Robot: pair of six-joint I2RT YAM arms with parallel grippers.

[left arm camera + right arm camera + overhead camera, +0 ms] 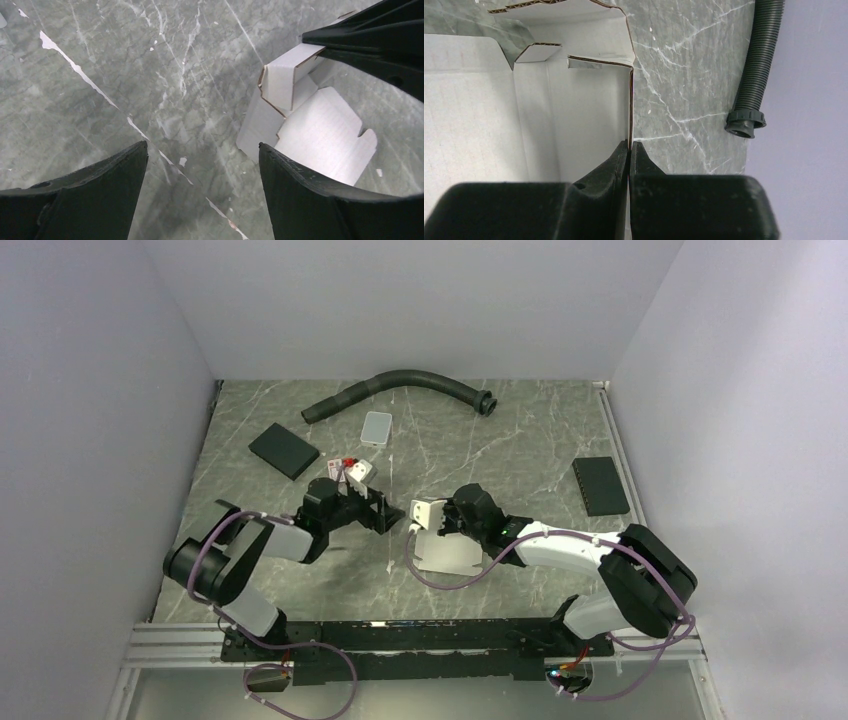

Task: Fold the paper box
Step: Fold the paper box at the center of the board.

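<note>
The paper box (445, 550) lies partly folded on the marble table (520, 440), a white die-cut sheet with one side wall standing up. My right gripper (441, 519) is shut on that upright wall. In the right wrist view the thin cardboard edge of the paper box (574, 110) runs straight down between the pressed-together tips of my right gripper (629, 145). My left gripper (386, 512) stands open just left of the box, touching nothing. The left wrist view shows bare marble in the wide gap of my left gripper (202, 150), and the paper box (320, 130) lies beyond the right finger (320, 200).
A black corrugated hose (400, 388) curves along the back; its end (746, 122) shows in the right wrist view. A light grey tile (377, 427) and a black pad (284, 450) lie at back left, another black pad (600, 485) at right. A small white-and-red item (350, 468) sits behind the left gripper.
</note>
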